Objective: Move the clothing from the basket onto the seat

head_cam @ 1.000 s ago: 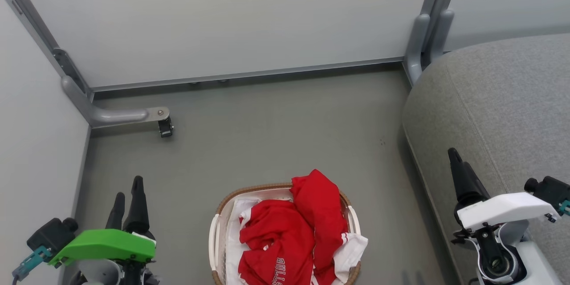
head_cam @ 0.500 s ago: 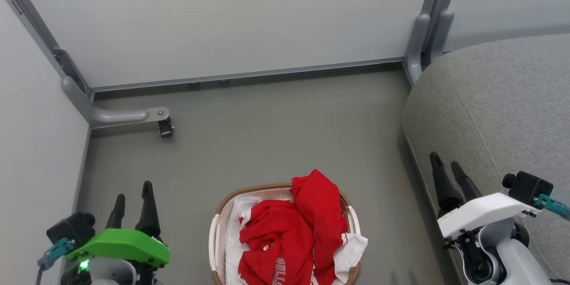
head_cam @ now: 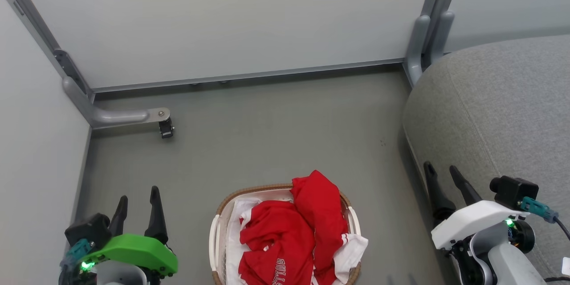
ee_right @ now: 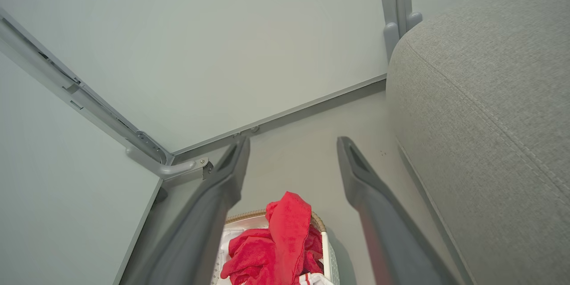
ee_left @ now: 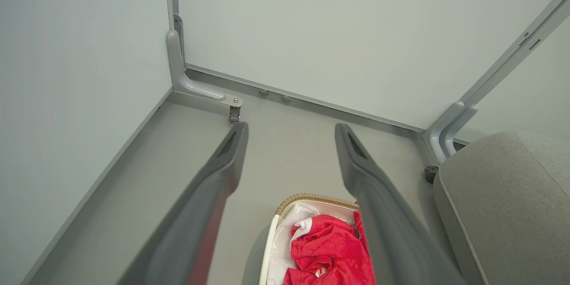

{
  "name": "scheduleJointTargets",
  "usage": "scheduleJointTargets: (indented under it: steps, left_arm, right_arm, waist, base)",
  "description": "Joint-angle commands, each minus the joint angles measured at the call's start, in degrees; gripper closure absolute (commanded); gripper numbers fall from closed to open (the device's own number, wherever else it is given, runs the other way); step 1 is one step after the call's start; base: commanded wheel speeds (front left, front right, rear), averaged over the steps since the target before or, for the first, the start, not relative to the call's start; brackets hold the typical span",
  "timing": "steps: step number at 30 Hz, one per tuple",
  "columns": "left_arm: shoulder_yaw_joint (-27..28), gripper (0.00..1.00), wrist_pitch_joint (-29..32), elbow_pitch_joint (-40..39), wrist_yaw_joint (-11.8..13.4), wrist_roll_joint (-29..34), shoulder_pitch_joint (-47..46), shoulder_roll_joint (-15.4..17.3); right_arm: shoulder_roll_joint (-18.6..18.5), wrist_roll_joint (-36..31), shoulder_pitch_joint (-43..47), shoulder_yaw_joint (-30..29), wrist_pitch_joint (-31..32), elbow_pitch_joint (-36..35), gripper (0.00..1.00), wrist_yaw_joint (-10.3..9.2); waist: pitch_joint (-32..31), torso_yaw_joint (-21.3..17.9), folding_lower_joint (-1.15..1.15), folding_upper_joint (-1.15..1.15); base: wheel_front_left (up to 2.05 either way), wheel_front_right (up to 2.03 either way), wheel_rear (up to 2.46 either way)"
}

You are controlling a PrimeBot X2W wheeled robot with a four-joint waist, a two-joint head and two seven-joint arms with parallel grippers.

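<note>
The red clothing (head_cam: 294,236) lies heaped in the white basket (head_cam: 215,231) with its brown woven rim, at the bottom centre of the head view; one piece shows white lettering. The clothing (ee_left: 327,249) and the basket (ee_left: 311,197) also show in the left wrist view, and the clothing (ee_right: 278,240) in the right wrist view. The grey seat (head_cam: 498,111) fills the right side. My left gripper (head_cam: 138,196) is open, left of the basket and apart from it. My right gripper (head_cam: 441,170) is open beside the seat's edge, right of the basket.
Pale partition panels with grey metal posts close off the back and left. A bracket foot with a castor (head_cam: 165,128) juts onto the grey floor (head_cam: 267,133) at the back left. A second post (head_cam: 421,40) stands next to the seat.
Both arms have drawn down toward the bottom of the head view and turned, so that each pair of fingers now shows spread. The clothing and basket have not moved.
</note>
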Motion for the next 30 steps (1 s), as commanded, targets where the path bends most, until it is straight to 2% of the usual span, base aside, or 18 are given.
scheduleJointTargets:
  steps: [1, 14, 30]
  left_arm:
    - [-0.24, 0.0, -0.71, -0.49, 0.43, 2.04, -0.05, 0.69]
    - [-1.1, 0.0, -2.59, -0.51, 2.15, 8.67, 1.41, 0.56]
    - [2.22, 0.0, -4.58, -0.16, 2.72, 15.79, 3.26, -1.39]
  right_arm:
    - [-0.61, -1.89, -0.62, 0.14, -0.7, -0.01, 0.0, 0.02]
    - [-0.61, -9.14, 0.53, 0.26, -2.62, 1.61, 0.0, 0.02]
    - [0.52, -17.22, 0.78, -2.11, -4.67, 3.32, 0.0, 0.01]
  waist:
    - [0.04, -0.02, 0.0, 0.0]
    - [-0.06, -0.13, 0.0, 0.0]
    - [-0.18, 0.01, 0.0, 0.0]
  base:
    - [0.0, 0.0, 0.0]
    - [0.0, 0.0, 0.0]
    - [0.0, 0.0, 0.0]
